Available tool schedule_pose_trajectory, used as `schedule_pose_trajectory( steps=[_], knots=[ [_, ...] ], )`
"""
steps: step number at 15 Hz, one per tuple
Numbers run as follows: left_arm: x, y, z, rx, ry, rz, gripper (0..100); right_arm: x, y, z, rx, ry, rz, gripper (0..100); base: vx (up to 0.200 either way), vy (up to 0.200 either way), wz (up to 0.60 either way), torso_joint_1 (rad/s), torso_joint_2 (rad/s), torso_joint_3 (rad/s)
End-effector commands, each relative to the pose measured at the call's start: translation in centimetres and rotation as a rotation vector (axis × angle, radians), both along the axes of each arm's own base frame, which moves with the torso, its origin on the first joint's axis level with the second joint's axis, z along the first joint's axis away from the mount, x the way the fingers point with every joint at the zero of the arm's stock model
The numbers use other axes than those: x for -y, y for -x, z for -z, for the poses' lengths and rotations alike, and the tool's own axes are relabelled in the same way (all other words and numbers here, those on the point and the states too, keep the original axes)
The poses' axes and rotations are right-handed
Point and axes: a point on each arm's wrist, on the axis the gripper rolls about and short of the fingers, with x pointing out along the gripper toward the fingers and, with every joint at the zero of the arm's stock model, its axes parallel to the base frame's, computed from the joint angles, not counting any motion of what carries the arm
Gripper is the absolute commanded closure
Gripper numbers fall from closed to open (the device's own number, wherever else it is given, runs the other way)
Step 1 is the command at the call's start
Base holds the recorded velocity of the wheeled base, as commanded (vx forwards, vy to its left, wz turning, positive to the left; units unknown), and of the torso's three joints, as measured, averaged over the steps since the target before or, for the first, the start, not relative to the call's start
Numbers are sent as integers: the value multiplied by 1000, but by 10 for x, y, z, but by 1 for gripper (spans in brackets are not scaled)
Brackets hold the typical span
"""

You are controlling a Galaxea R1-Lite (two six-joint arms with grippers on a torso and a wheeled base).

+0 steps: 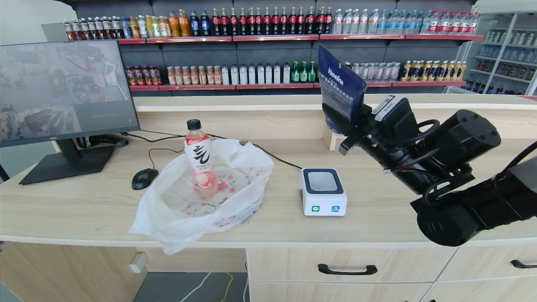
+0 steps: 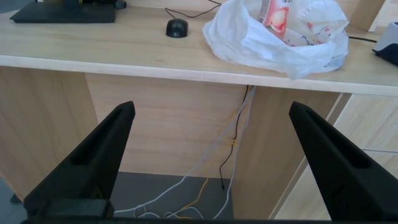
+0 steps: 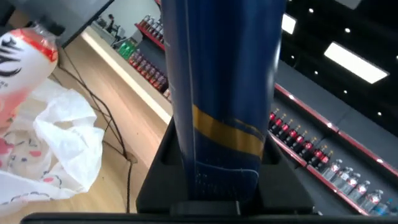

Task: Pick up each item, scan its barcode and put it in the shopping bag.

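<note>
My right gripper point(image 1: 342, 121) is shut on a dark blue tube point(image 1: 340, 86), held up in the air above and behind the white barcode scanner point(image 1: 323, 191). From the right wrist the tube point(image 3: 221, 87) stands between the fingers, a gold band across it. A white shopping bag point(image 1: 201, 197) lies open on the counter left of the scanner, with a pink drink bottle point(image 1: 200, 161) standing upright in it. My left gripper point(image 2: 211, 155) hangs open below the counter's front edge, nothing between its fingers; the bag point(image 2: 280, 34) and bottle point(image 2: 277, 12) lie above it.
A monitor point(image 1: 63, 90) stands at the counter's left with a black mouse point(image 1: 144, 178) beside it. Cables point(image 1: 268, 154) run behind the bag to the scanner. A raised wooden ledge point(image 1: 251, 105) borders the counter's back. Drawers with black handles point(image 1: 347, 269) sit below.
</note>
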Motion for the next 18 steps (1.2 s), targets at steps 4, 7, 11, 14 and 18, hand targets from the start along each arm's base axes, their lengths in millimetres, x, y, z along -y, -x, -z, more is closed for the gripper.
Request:
schedule_pose_trajectory(
  steps=[4, 7, 11, 14, 18],
  knots=[
    [0, 0, 0, 0, 0, -2, 0, 8, 21, -23, -204, -332, -84, 100, 0, 0, 0, 0, 0, 0],
    [0, 0, 0, 0, -3, 0, 0, 12, 21, -19, -315, -543, -16, 100, 0, 0, 0, 0, 0, 0],
    [0, 0, 0, 0, -4, 0, 0, 17, 26, -6, -394, -620, 33, 100, 0, 0, 0, 0, 0, 0],
    [0, 0, 0, 0, -4, 0, 0, 20, 27, 1, -401, -588, 76, 100, -133, 0, 0, -2, 0, 3],
    [0, 0, 0, -1, -4, 0, 0, 29, 23, 9, -415, -597, 133, 100, -50, 0, 0, 4, 2, 1]
  ],
)
